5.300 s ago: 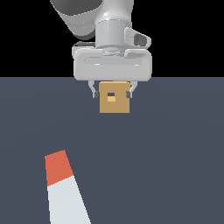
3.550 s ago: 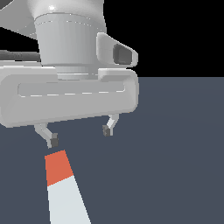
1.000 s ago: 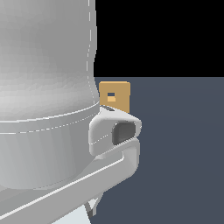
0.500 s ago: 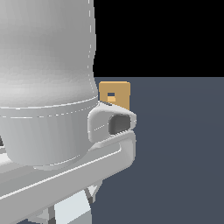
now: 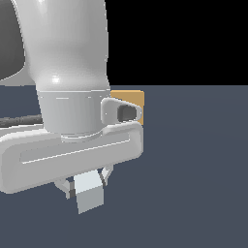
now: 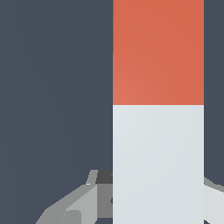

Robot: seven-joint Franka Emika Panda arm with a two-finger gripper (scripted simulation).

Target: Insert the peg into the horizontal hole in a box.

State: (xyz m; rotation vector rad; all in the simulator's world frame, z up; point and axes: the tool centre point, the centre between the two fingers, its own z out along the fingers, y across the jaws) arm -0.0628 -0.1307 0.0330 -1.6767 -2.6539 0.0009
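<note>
Dark slate-grey flooring (image 5: pixel 193 169) fills the lower scene beneath a black backdrop. One peg (image 6: pixel 158 109), a square bar with a red-orange end and a white remainder, sits clamped between the fingers of the single gripper (image 5: pixel 86 186); in the exterior view only its white end shows, poking out below the fingers, and the wrist view shows both colours with a grey finger (image 6: pixel 76 203) pressed to each side of the white part. One tan box (image 5: pixel 131 99) stands behind the arm, just a corner of it peeking past the gripper body toward the exterior view's right (its hole is hidden from both cameras). One robot arm (image 5: pixel 68 63), bulky and grey-white, looms close to the exterior camera, its wrist pointing downward, its wide gripper body slightly tilted and carried low above the floor.
</note>
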